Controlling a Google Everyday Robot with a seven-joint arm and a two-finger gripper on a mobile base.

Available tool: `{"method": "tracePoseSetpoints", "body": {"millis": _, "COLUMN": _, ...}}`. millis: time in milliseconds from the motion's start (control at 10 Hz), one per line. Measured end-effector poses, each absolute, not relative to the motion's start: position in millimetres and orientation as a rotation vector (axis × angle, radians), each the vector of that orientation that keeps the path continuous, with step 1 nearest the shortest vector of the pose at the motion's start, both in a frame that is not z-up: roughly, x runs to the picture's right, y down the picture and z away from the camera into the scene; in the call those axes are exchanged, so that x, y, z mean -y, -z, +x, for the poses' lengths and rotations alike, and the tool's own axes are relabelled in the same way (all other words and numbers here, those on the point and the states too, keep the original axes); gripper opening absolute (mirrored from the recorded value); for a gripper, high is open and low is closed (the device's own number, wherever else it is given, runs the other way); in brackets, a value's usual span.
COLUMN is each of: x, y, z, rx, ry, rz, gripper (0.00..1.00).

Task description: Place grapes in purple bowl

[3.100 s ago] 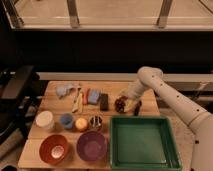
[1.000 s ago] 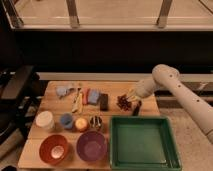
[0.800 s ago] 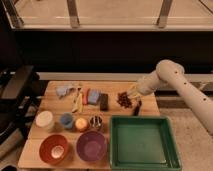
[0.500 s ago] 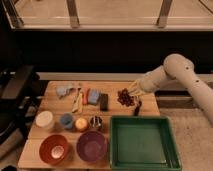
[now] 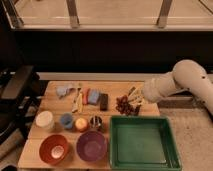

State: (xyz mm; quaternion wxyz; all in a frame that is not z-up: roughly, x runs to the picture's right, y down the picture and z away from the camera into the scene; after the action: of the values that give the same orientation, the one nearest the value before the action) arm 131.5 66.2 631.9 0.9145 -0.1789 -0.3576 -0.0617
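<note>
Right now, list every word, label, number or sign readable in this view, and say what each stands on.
None can be read.
The grapes, purple bowl, orange bowl and green tray show no lettering.
The small items on the wooden table are too blurred to tell.
The gripper, just right of the grapes, shows no marking.

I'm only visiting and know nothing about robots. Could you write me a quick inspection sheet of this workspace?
Surface: wooden table, crowded.
Job's things: grapes by the tray's back edge; purple bowl at front, looks empty.
Clutter: orange bowl, green tray, blue cup, small items in the back row.
Grippers: gripper low, right beside the grapes.
Cables: nothing seen.
Surroundings: dark wall behind.
</note>
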Motion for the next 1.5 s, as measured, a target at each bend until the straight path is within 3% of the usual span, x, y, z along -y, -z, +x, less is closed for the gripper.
{"method": "tracePoseSetpoints", "body": {"millis": 300, "x": -98.6, "y": -598.9, "z": 117.6, "rx": 0.743, "ry": 0.167, "rz": -0.405, "gripper": 0.00}}
{"method": "tracePoseSetpoints", "body": {"millis": 800, "x": -99.2, "y": -598.5, "z": 117.1, "rx": 0.742, "ry": 0.172, "rz": -0.410, "gripper": 0.00}}
{"method": "tracePoseSetpoints", "body": {"millis": 1500, "x": -98.3, "y": -640.7, "z": 59.1, "rx": 0.902, "ry": 0.338, "rz": -0.576, "gripper": 0.00}}
